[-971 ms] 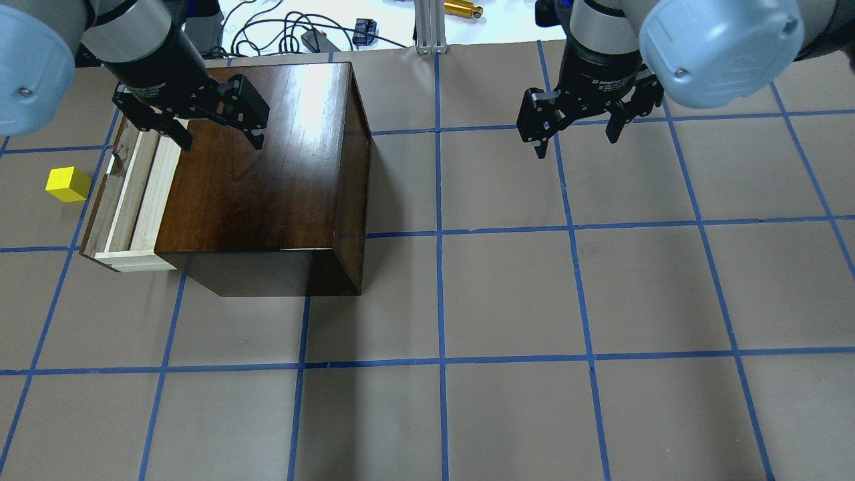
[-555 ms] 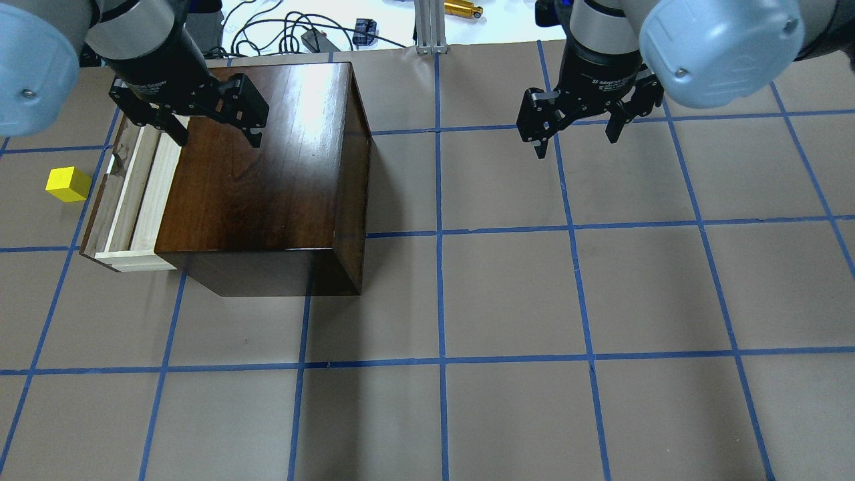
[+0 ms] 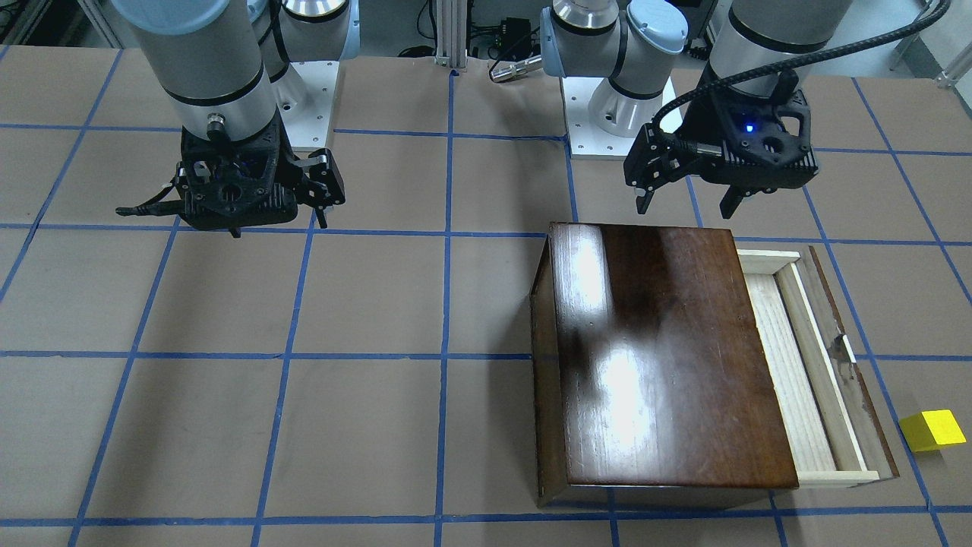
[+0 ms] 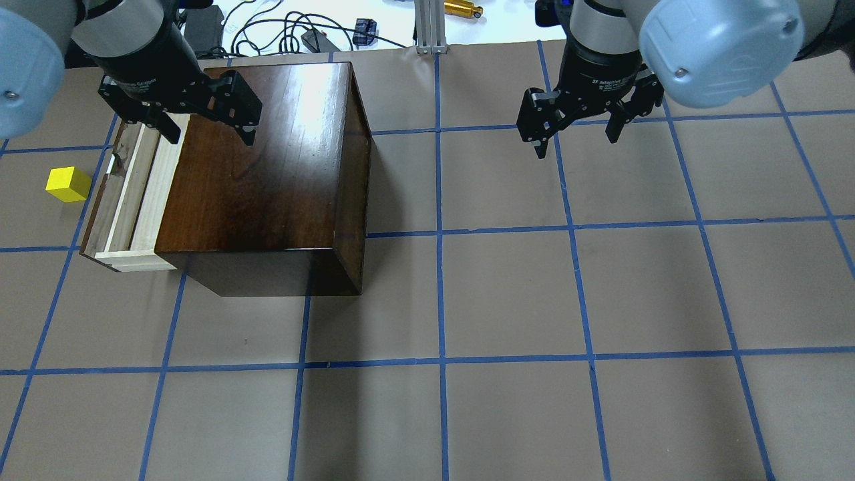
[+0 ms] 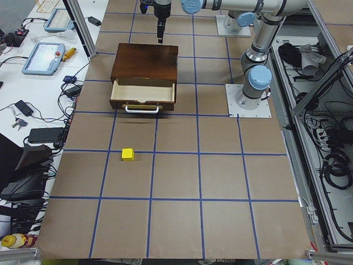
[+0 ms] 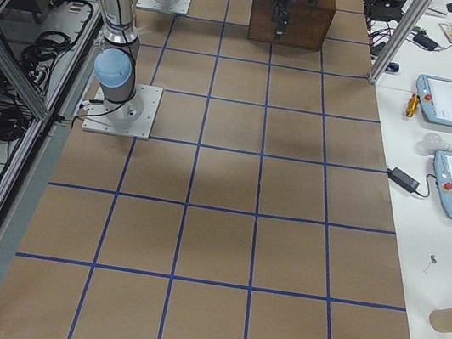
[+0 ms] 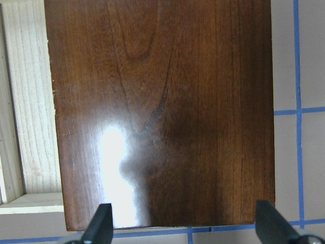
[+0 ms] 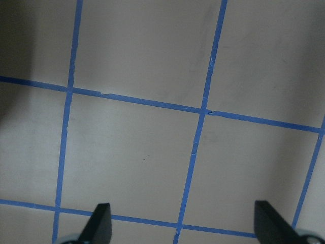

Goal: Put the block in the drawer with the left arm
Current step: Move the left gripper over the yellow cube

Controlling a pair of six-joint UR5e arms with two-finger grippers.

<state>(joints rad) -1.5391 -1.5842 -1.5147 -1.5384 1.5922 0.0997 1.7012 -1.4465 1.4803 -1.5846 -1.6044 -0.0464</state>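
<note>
The yellow block [image 4: 68,184] lies on the table to the left of the box in the overhead view, to the right of it in the front-facing view [image 3: 932,430] and below it in the left view [image 5: 127,154]. The drawer [image 4: 143,194] [image 3: 797,372] of the dark-brown box [image 4: 267,160] is pulled open and empty, with its white handle toward the block. My left gripper [image 4: 211,139] is open and empty above the box top's edge, well away from the block [image 3: 685,208]. Its wrist view looks down on the box top [image 7: 162,112] and the drawer [image 7: 25,127]. My right gripper [image 4: 576,143] is open and empty over bare table [image 8: 183,226].
The table is brown paper with blue tape grid lines [image 4: 441,234]. Cables and small items lie past the table edge [image 4: 300,30]. Tablets and tools sit on side benches [image 6: 447,101]. The arms' base plates stand at the table's robot side [image 3: 615,114].
My left gripper has moved a little up and left in the overhead view, toward the box's edge, staying open. The right arm, block and drawer have not moved.
</note>
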